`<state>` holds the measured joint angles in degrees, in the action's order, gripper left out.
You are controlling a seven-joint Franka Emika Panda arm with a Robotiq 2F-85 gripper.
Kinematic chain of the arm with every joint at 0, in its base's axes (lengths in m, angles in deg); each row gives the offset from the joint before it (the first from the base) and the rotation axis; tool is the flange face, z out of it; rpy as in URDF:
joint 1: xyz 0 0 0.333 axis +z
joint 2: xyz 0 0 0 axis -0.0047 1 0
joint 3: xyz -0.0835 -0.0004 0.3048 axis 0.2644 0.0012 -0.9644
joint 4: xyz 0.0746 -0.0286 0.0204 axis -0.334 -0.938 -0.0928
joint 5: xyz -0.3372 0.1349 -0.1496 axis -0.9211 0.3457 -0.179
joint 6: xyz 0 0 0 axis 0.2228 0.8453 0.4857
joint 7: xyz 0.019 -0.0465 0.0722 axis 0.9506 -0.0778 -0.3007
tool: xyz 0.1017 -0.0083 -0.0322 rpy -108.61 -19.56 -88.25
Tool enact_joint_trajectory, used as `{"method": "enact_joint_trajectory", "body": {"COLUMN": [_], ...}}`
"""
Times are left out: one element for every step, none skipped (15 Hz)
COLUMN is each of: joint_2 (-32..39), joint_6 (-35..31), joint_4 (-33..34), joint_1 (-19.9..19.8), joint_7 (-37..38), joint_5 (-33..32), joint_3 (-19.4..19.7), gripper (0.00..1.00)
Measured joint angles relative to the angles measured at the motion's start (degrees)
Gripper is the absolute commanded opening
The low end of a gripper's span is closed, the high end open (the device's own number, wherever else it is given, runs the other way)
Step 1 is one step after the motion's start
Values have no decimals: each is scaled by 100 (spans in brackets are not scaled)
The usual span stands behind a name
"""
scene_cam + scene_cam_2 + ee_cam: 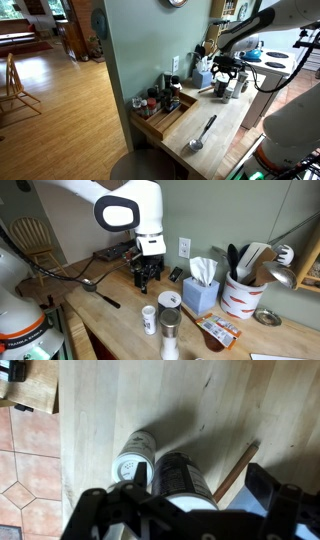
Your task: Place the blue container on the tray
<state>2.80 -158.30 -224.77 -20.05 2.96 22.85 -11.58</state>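
The container [148, 318], small and whitish with a pale lid, stands upright near the counter's front edge, close beside the grey metal cup [170, 328]. In the wrist view the whitish container [135, 460] is by my left finger, and the darker labelled cup [183, 478] sits between the fingers. My gripper [199, 482] is open and empty, hovering above both; it also shows in both exterior views [228, 74] [146, 282]. The wooden tray [166, 118] lies by the wall and holds several dark spice jars. It is out of the wrist view [30, 390].
A wooden spoon [202, 133] lies on the counter, and its handle [236, 472] runs just beside the cup. A blue tissue box [200, 292] and a utensil crock [240, 295] stand along the wall. A small packet [218, 332] lies near the crock.
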Motion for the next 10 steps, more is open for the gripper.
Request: {"method": "enact_joint_trajectory", "body": {"joint_2": [69,130,194,255,317,378,436,487,537,579], "joint_6": [-68,-153,-249,-326,-400,-463,-521,-563,-622,-682], "joint_4": [14,24,37,51,65,78,88,93,95,95], "joint_1": [-1,-2,-3,-6,-9,-11,-14,-15,-15,-15], "joint_7": [83,153,226,309,408,505,598,672,728,763], "joint_5": [-5,-7,-26,-67,-135,-217,-290,-345,-390,-418], "joint_3": [21,42,61,73,84,94,107,124,146,167], "gripper": [100,100,100,100,100,100,100,100,100,100]}}
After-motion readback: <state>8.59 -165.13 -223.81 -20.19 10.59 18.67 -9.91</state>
